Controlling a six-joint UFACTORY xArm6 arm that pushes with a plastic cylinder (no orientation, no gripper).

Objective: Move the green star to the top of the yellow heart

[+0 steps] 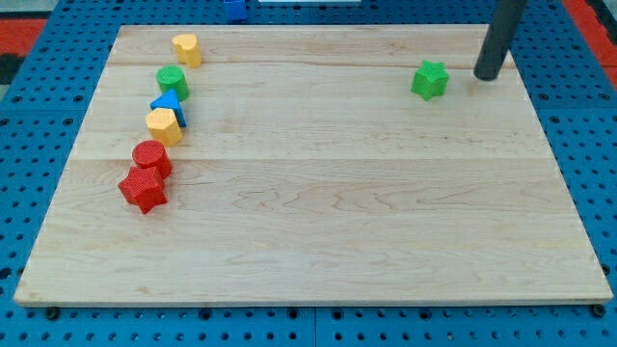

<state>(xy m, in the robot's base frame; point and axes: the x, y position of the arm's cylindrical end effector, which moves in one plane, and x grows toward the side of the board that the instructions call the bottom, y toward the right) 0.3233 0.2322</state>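
Nearest, toward the view's bottom left, a red star (pixel 143 190) touches a red cylinder (pixel 151 157); the column climbs through a yellow hexagon (pixel 164 125), blue block (pixel 168 103) and green cylinder (pixel 173 81) to the yellow heart (pixel 187 48). The green star (pixel 430 80) sits well apart at upper right. My tip (pixel 488 76), a bare rod with no pincer, stands just right of it, likely placed for a leftward push.

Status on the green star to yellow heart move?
Done: nothing yet. The green star-shaped block sits far toward the view's right, across the wooden board from the yellow heart-shaped block at the view's upper left. In hand: my tip is just right of the star, apart from it. Left: the whole leftward push.
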